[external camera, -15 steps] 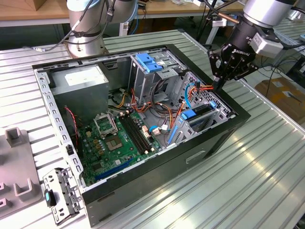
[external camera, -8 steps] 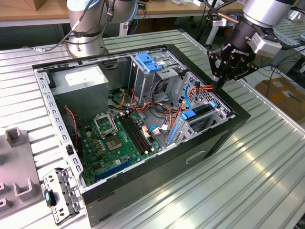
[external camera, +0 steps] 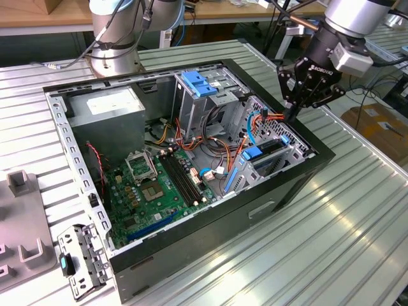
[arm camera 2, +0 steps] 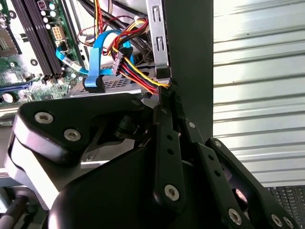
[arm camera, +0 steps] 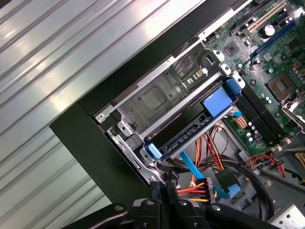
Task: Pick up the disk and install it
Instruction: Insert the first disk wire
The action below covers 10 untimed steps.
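Note:
The disk point(external camera: 270, 148) stands on edge inside the grey drive cage point(external camera: 285, 160) at the front right of the open computer case point(external camera: 287, 188). In the first wrist view the disk's edge point(arm camera: 188, 136) runs between two blue rail tabs. My gripper point(external camera: 292, 113) hangs just above the case's right wall, beside the cage. Its fingers are nearly shut, with a bundle of cables between them. In both wrist views the fingertips point(arm camera 2: 164, 102) point(arm camera: 163, 187) hold this bundle of red, yellow and black cables point(arm camera 2: 136, 71) close to a blue flat cable point(arm camera: 193, 167).
A green motherboard point(external camera: 159, 185) lies on the case floor, with a grey power-supply box point(external camera: 105, 105) at the back and a blue bracket point(external camera: 201, 83) on the tall cage. Grey fixtures point(external camera: 19, 217) and a metal bracket point(external camera: 80, 261) lie on the ribbed table at the exterior view's left.

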Each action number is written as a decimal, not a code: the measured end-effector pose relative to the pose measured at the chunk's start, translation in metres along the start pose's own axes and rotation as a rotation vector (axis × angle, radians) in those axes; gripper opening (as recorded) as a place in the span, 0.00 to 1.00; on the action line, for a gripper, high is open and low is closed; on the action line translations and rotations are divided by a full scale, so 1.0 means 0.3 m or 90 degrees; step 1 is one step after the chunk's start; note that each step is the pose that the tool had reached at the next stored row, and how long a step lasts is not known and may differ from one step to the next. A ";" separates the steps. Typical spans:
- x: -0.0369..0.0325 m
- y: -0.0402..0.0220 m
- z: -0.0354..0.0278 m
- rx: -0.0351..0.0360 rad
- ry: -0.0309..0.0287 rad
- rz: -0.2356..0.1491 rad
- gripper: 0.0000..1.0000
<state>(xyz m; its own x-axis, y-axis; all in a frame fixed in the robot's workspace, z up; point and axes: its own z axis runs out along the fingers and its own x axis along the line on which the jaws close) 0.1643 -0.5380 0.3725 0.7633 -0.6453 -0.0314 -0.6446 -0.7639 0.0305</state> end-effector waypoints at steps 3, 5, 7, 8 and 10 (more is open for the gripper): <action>-0.001 0.001 0.000 0.0006 -0.0006 0.020 0.16; -0.001 0.001 0.000 0.0010 -0.0009 0.033 0.16; -0.001 0.001 0.000 0.0015 -0.0014 0.050 0.16; -0.001 0.001 0.000 0.0018 -0.0017 0.058 0.16; -0.001 0.001 0.000 0.0023 -0.0022 0.076 0.16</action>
<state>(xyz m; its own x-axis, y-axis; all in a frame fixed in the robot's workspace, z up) 0.1638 -0.5380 0.3725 0.6811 -0.7315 -0.0313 -0.7309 -0.6818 0.0306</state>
